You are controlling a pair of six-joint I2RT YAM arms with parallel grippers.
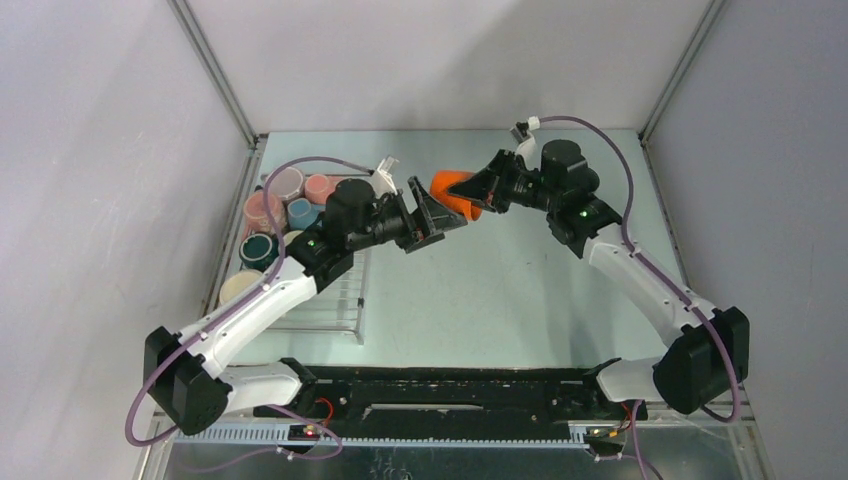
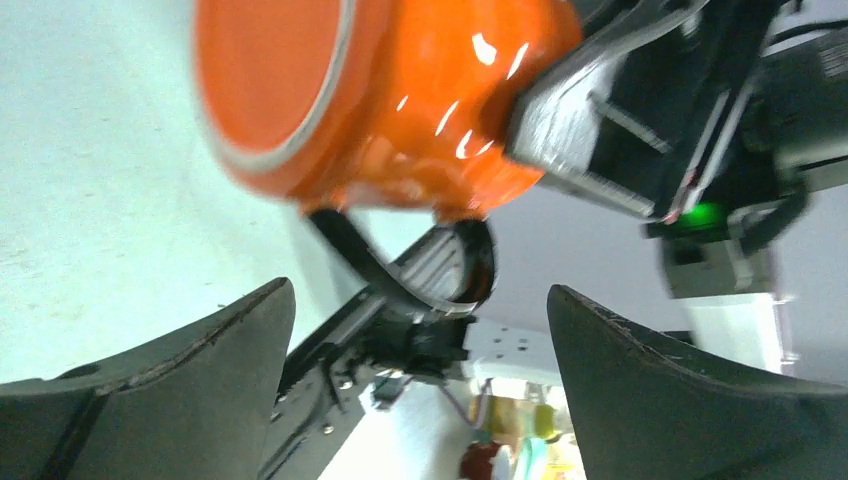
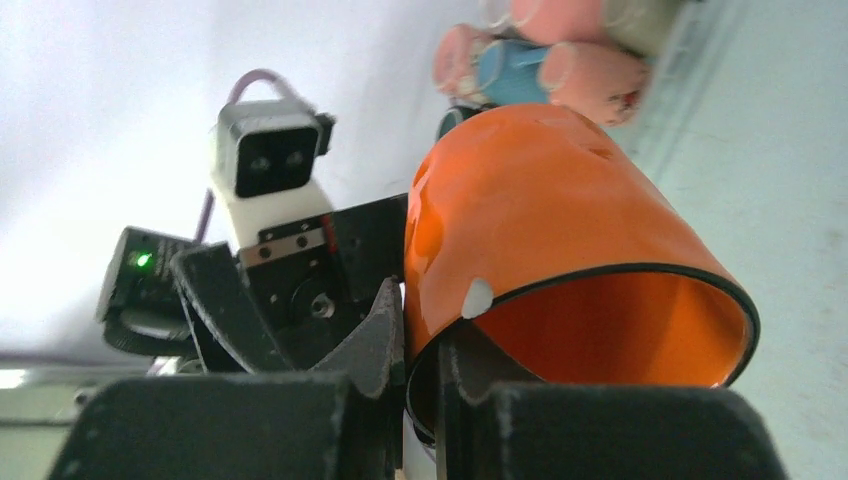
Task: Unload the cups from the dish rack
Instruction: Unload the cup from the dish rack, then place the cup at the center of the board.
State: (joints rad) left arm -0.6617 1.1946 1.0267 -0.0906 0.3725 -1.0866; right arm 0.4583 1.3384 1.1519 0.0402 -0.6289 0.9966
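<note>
An orange cup (image 1: 455,190) hangs in mid-air over the middle of the table. My right gripper (image 1: 482,193) is shut on its rim, one finger inside the mouth and one outside (image 3: 424,345). The orange cup (image 3: 560,210) fills the right wrist view. My left gripper (image 1: 443,213) stands open just in front of the cup's base, apart from it. In the left wrist view the orange cup (image 2: 400,100) is above my left gripper (image 2: 420,340), with nothing between the fingers. The dish rack (image 1: 340,310) lies at the left with several cups (image 1: 263,210) at its far end.
In the rack stand pink, blue, dark green (image 1: 259,250) and cream (image 1: 240,287) cups. A cluster of pink and blue cups (image 3: 560,50) shows at the top of the right wrist view. Grey walls close in the table on three sides.
</note>
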